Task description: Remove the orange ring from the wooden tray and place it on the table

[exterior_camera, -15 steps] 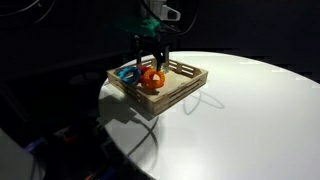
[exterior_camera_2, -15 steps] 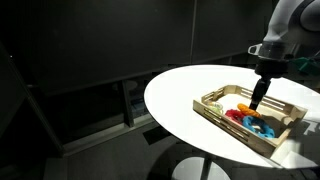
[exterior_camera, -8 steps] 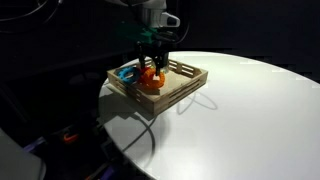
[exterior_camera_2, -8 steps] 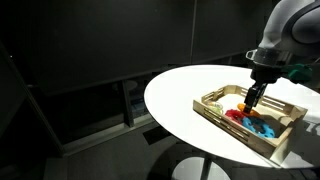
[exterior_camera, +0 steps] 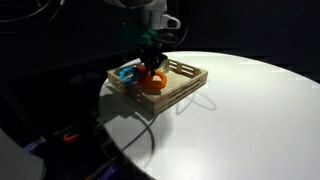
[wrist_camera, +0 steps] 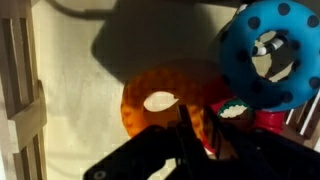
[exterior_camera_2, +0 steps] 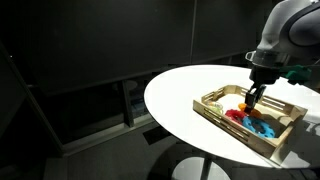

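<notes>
Exterior view, looking across the table (exterior_camera: 250, 110): the wooden tray (exterior_camera: 176, 94) sat near the edge of the white top. The gripper (exterior_camera: 150, 64) pointed straight down into the tray, with its fingertips at the top of the orange ring (exterior_camera: 152, 84). The ring lay inside the tray, about at its middle. A blue ring (exterior_camera: 127, 72) lay in the tray beside it. At this size the gap between the fingers could not be made out.

Exterior view, from the far side: the arm (exterior_camera_2: 285, 30) reached down over the tray (exterior_camera_2: 235, 128), which stood on the table (exterior_camera_2: 185, 95). The gripper (exterior_camera_2: 250, 99) was low inside the tray, over the orange ring (exterior_camera_2: 244, 108). A red ring (exterior_camera_2: 231, 115) and the blue ring (exterior_camera_2: 263, 126) lay close alongside. The fingers read as one dark shape, so their opening could not be told.

Wrist view: the orange ring (wrist_camera: 138, 112) lay tilted, leaning on the red ring. The dark gripper (wrist_camera: 190, 142) came in from the bottom edge and one finger (wrist_camera: 198, 125) crossed the ring's band. The blue ring (wrist_camera: 240, 50) lay to the orange ring's upper right, with the red ring (wrist_camera: 270, 121) below it. Whether the fingers had closed on the band could not be told.
</notes>
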